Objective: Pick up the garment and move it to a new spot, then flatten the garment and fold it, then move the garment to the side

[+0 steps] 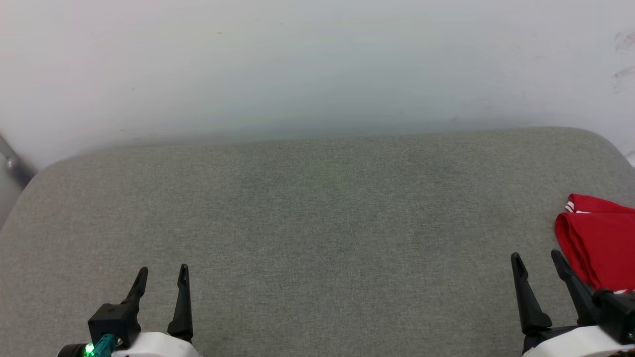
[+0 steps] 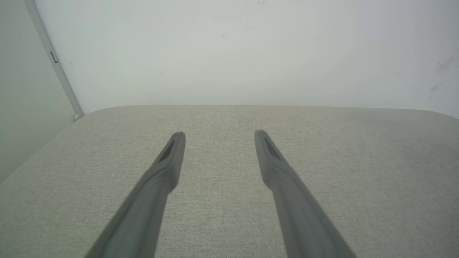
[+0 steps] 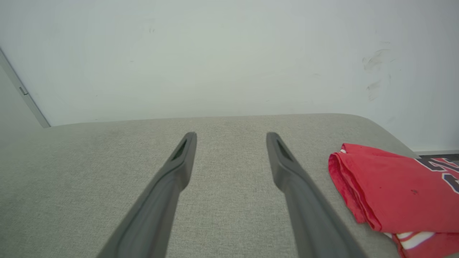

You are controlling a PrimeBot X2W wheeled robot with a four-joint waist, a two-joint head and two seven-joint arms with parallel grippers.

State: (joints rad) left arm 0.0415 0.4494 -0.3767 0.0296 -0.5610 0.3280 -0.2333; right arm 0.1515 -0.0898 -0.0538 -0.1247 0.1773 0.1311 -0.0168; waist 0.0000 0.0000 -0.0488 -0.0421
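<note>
The garment (image 1: 603, 243) is a red shirt lying folded at the right edge of the grey cushioned surface (image 1: 317, 223). In the right wrist view the garment (image 3: 398, 190) shows black white-outlined lettering at its far right and striped trim below. My right gripper (image 1: 537, 260) hovers open just left of it, touching nothing; its fingers (image 3: 179, 168) spread wide over bare fabric. At the lower left my left gripper (image 1: 162, 275) is open too, far from the garment, with its fingers (image 2: 168, 161) apart above the surface.
A pale wall (image 1: 317, 64) rises directly behind the cushioned surface. A grey metal bar (image 2: 53, 61) slants down at the far left corner. The surface rounds off at its back corners, and its right edge (image 3: 391, 138) lies close to the garment.
</note>
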